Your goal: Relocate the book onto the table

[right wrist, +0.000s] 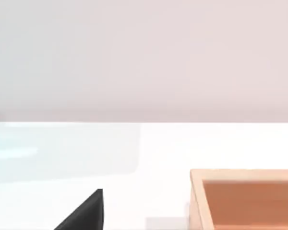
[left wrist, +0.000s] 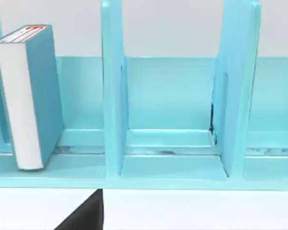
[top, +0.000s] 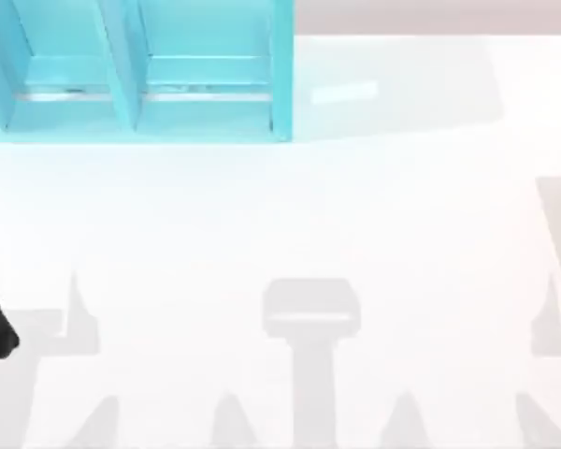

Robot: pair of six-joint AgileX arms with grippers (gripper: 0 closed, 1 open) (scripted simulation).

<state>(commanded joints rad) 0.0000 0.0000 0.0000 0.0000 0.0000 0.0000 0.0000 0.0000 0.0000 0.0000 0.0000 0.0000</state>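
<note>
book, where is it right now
In the left wrist view the book stands upright in a compartment of the teal shelf, next to the divider, not yet on the table.

Teal book (left wrist: 31, 96) upright in shelf compartment, white page edges outward, apparently untilted, white table (top: 280, 234) bare

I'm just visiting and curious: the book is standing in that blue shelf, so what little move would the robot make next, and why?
Probably the left arm reaches toward the book. It stands upright in a compartment of the teal shelf, leaning a bit, untouched. The left wrist view faces that shelf across bare white table.
</note>
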